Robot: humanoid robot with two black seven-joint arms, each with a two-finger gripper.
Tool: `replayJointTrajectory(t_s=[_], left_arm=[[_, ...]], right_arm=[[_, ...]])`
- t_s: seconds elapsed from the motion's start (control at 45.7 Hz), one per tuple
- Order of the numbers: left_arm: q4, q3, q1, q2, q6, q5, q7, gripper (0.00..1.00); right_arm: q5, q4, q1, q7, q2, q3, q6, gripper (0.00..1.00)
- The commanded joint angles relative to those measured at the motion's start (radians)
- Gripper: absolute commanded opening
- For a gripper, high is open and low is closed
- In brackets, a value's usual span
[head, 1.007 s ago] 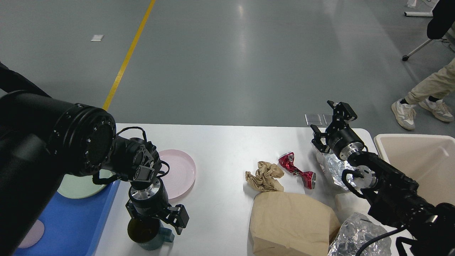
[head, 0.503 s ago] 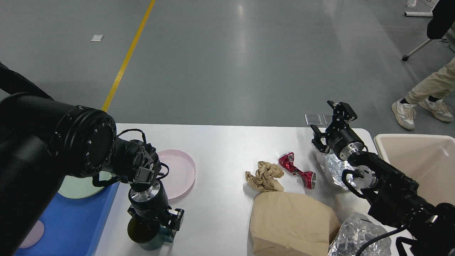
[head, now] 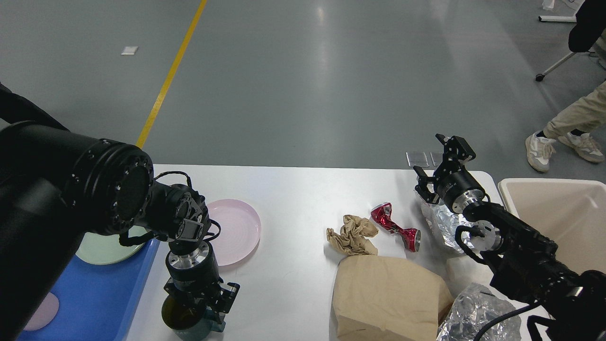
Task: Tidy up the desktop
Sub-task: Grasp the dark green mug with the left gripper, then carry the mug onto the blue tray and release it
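The white desktop (head: 293, 194) holds dishes on the left and litter on the right. My left gripper (head: 201, 305) points down near the front edge and is shut on a dark mug (head: 182, 321) with a teal body. A pink plate (head: 236, 231) lies just behind it. My right gripper (head: 438, 166) hovers open at the far right corner, above a crumpled foil wrapper (head: 445, 222). Between the arms lie a crumpled brown paper (head: 352, 234), a crushed red can (head: 395, 227) and a big brown paper bag (head: 388, 296).
A blue tray (head: 94, 293) at the left front carries a pale green plate (head: 106, 247) and a small pink disc (head: 40, 313). A beige bin (head: 563, 218) stands off the right end. Another foil wad (head: 478, 315) lies front right. A person's legs (head: 568, 128) are on the floor beyond.
My left gripper has closed from open around the mug to shut on it, and gripper and mug have shifted slightly left and toward the front edge. The right arm has not moved.
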Motion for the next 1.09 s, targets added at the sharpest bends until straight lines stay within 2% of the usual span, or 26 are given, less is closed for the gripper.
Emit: replayJointTrajectory(t_s=[0.0,0.153,0.416,0.744,0.919,1.072], left_arm=[[0.0,-0.001,-0.011,0.004,-0.075,0.002,-0.002,0.0],[0.0,-0.001,-0.059,0.01,-0.233,0.003,-0.006,0.0],[-0.004,0.001,-0.131,0.044,-0.233,0.003,-0.005,0.0],[0.003,0.059,-0.192,0.236,-0.233,0.02,0.001,0.0],[0.083,0.108,-0.148,0.363,-0.233,0.031,0.007,0.0],[0.176,0.111,-0.053,0.403,-0.233,0.034,0.012,0.0]], right_arm=[[0.0,0.001,0.0,-0.001,0.0,0.0,0.0,1.0],[0.0,-0.001,0.0,0.0,0.0,0.0,0.0,1.0],[0.0,-0.001,0.0,0.0,0.0,0.0,0.0,1.0],[0.0,0.001,0.0,0.0,0.0,0.0,0.0,1.0],[0.0,0.001,0.0,0.0,0.0,0.0,0.0,1.0],[0.0,0.001,0.0,0.0,0.0,0.0,0.0,1.0]])
